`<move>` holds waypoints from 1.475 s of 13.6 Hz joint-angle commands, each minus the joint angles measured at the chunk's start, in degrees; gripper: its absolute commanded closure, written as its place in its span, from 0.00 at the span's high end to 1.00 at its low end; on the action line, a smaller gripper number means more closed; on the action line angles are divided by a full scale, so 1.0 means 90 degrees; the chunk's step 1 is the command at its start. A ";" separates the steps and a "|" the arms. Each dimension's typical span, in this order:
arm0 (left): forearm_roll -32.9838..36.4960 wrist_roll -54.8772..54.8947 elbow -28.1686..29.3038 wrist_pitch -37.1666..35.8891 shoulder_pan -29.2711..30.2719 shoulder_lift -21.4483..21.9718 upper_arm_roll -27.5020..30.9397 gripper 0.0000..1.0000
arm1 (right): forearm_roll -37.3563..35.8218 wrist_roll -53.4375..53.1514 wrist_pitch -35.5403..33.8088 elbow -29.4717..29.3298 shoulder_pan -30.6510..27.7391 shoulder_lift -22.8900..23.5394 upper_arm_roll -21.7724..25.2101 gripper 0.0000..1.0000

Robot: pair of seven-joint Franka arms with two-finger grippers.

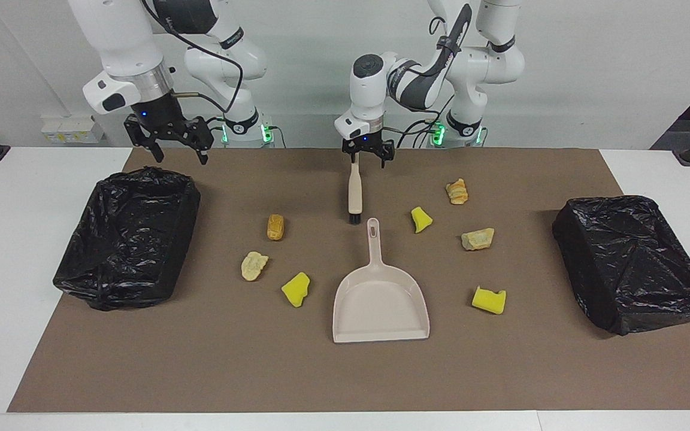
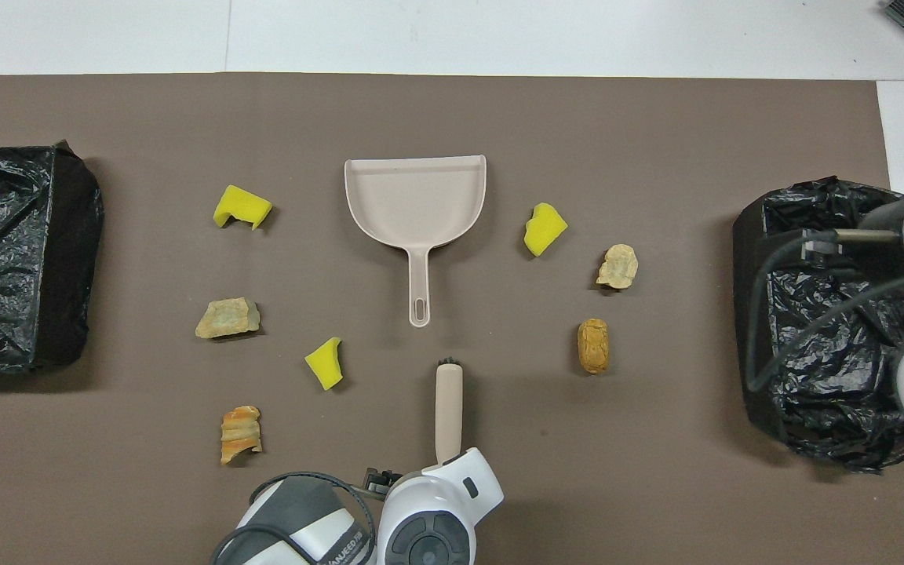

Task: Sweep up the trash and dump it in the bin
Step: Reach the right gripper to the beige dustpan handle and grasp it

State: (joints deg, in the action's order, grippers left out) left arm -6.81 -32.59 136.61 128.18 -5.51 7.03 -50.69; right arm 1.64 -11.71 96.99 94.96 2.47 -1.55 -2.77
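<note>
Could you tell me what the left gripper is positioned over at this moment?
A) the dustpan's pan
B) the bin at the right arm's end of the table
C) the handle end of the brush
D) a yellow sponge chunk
C: in the facing view the left gripper, jaws open, sits at the handle end of the brush, which lies nearer to the robots than the dustpan.
</note>
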 commanded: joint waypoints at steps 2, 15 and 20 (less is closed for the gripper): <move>-0.0482 -0.0051 0.0115 0.0259 -0.0003 0.0156 -0.0070 1.00 | 0.0227 -0.1146 0.0353 -0.0912 0.0623 0.1029 -0.0043 1.00; -0.0961 -0.1397 -0.0159 0.0631 0.0026 -0.0274 -0.0080 1.00 | 0.0199 -0.3191 0.2103 -0.1440 0.2840 0.3384 -0.0307 1.00; -0.1001 -0.1556 -0.0110 0.0573 0.0006 -0.0303 -0.0207 0.20 | 0.0179 -0.2832 0.3178 -0.1216 0.2978 0.3892 -0.0307 1.00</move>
State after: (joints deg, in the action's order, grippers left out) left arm -14.87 -46.24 135.78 133.25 -5.18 4.36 -52.43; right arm 3.06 -39.25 123.45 83.04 29.08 33.04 -5.40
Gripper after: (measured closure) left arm 0.304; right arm 0.000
